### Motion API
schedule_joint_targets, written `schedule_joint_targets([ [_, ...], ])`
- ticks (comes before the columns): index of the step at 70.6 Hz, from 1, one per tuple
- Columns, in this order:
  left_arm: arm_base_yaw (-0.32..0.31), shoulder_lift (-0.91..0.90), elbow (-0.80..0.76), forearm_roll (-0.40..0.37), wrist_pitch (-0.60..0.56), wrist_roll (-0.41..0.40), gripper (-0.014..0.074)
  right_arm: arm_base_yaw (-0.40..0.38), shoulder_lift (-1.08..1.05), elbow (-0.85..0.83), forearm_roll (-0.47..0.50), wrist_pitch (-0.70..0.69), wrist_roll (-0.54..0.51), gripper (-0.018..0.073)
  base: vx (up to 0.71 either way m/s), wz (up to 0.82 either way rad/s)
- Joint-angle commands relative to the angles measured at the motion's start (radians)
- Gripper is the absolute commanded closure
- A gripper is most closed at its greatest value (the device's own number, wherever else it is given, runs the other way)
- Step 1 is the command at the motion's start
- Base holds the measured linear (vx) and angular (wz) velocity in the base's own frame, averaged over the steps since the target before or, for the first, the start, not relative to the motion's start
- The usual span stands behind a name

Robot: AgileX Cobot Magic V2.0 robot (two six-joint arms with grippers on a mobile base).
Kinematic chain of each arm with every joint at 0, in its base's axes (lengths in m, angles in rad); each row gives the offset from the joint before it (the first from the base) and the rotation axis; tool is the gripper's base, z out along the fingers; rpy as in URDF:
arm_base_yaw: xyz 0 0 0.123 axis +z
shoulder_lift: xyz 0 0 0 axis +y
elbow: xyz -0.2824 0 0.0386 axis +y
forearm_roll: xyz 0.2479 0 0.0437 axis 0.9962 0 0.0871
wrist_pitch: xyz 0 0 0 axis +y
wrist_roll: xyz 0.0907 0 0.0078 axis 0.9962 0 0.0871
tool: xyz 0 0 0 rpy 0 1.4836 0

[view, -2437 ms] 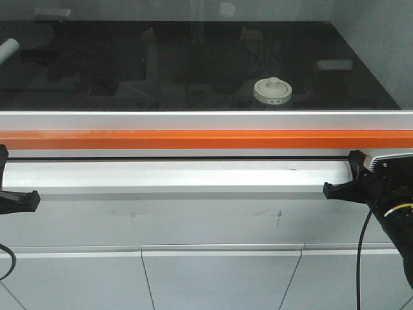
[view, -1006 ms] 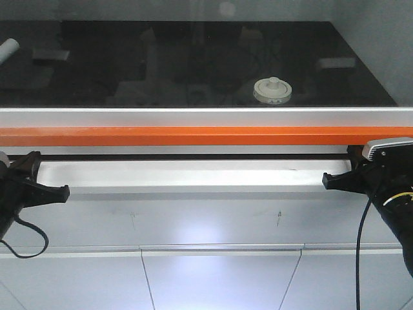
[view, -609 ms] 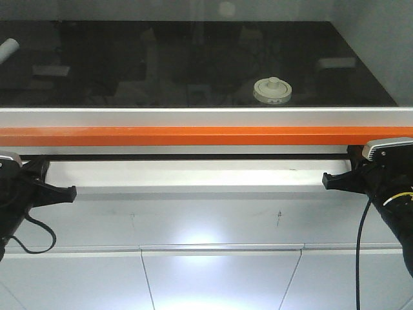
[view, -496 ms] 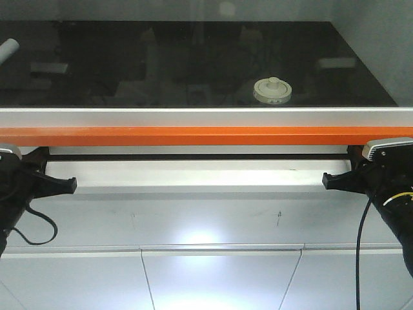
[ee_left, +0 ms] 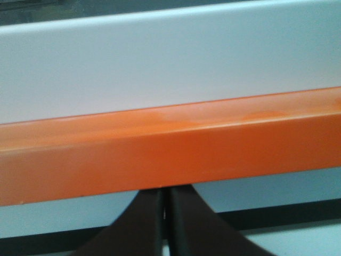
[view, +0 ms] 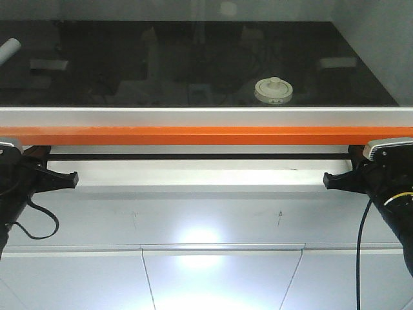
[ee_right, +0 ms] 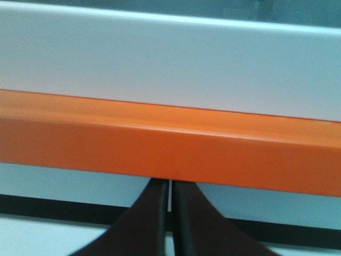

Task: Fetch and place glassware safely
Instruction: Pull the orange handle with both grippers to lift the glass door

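Left gripper [ee_left: 164,197] and right gripper [ee_right: 169,189] pinched shut under orange sash bar [view: 206,135]. Probably raising it to reach lidded glass jar [view: 273,90]. Calls for even, level lift.

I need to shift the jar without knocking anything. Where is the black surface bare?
Bare-looking: the black surface from the glass jar left to the white cylinder, and between jar and right wall; reflections may hide small items. Crowded: the front, where the orange bar crosses above the left gripper and right gripper.
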Motion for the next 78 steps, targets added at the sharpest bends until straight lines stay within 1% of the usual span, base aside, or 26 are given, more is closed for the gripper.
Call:
schedule_joint_targets([
  [1, 0.001, -0.047, -0.054, -0.01, -0.113, -0.003, 0.0603, -0.007, -0.053, -0.028, -0.012, -0.176, -0.007, 0.056, 0.0, 0.0],
  [15, 0.001, -0.115, -0.056, -0.013, -0.107, -0.003, 0.0603, -0.007, -0.083, -0.028, -0.019, -0.174, 0.0, 0.056, 0.0, 0.0],
  [39, 0.001, -0.211, -0.091, -0.012, -0.028, -0.002, 0.0603, -0.007, -0.158, -0.028, -0.019, -0.126, 0.0, 0.056, 0.0, 0.0],
  [52, 0.001, -0.266, -0.093, -0.012, -0.014, -0.002, 0.0603, -0.007, -0.204, -0.03, -0.019, -0.113, 0.001, 0.056, 0.0, 0.0],
  [71, 0.001, -0.363, -0.093, -0.013, 0.005, -0.002, 0.0603, -0.007, -0.291, -0.09, -0.023, 0.0, 0.008, 0.056, 0.0, 0.0],
  [78, 0.001, -0.403, -0.106, -0.013, 0.047, -0.002, 0.0603, -0.007, -0.326, -0.113, -0.023, 0.036, 0.011, 0.056, 0.0, 0.0],
])
